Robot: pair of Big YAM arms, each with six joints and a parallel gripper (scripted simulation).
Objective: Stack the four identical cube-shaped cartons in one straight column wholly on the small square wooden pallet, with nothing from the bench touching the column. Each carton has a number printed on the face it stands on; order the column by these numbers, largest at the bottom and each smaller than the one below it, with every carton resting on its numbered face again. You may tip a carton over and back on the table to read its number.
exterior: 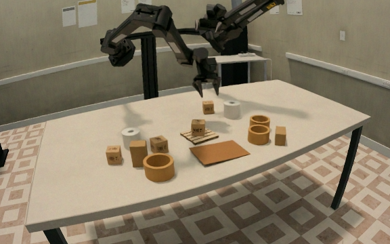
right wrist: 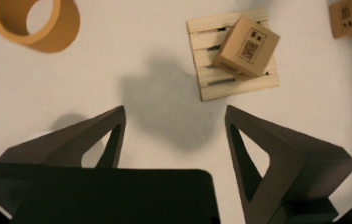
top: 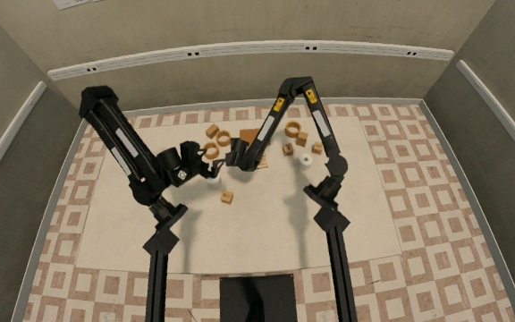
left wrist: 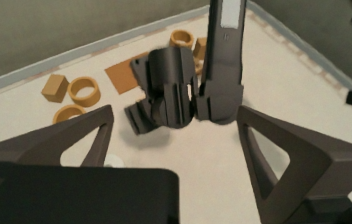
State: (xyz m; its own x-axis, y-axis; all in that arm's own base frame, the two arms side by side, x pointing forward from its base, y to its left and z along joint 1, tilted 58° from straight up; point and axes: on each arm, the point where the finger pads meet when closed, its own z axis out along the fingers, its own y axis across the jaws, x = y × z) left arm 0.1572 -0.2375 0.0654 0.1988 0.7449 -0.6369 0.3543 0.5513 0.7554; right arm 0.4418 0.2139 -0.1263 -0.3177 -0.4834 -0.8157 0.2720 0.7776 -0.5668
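Left gripper (top: 212, 160) (exterior: 208, 26) (left wrist: 174, 108) fully open, right gripper (top: 229, 159) (exterior: 210, 95) (left wrist: 133, 119) (right wrist: 176, 106) mostly, both empty, clear of pallet (top: 263, 165) (exterior: 196, 140) (right wrist: 239, 90) edges

Beige upper walls (top: 249, 27) (exterior: 39, 34) meet darker lower panels, divided by a pale rail (top: 249, 46) (exterior: 344, 70). Papers (exterior: 87, 13) hang above. Pinkish-brown squares pattern the cream floor (top: 436, 215) (exterior: 249, 210). Soft shadows cross the pale tabletop (top: 257, 233) (exterior: 80, 190).
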